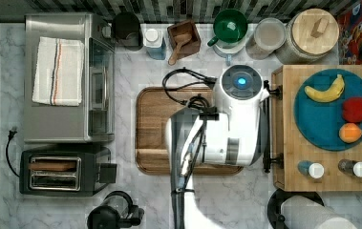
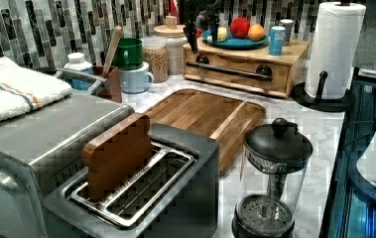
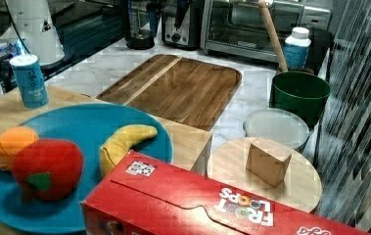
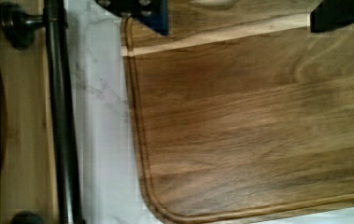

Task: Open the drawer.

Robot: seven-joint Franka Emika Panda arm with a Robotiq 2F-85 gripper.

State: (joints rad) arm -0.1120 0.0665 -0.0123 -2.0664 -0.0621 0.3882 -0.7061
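Drawer [image 2: 235,73] shut, under the bamboo stand; black handle [image 4: 62,121] untouched; claw [image 4: 240,16] hovers over the cutting board [image 4: 258,130] beside it, fingers apart, empty. Approach step; next, close on the bar and pull.

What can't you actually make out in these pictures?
- Drawer contents: hidden in the left view behind its closed front.
- Gripper: cut off by the wrist view's edge.
- Cutting board: partly covered by the arm in the top view.
- Handle: ends cropped in the wrist view.
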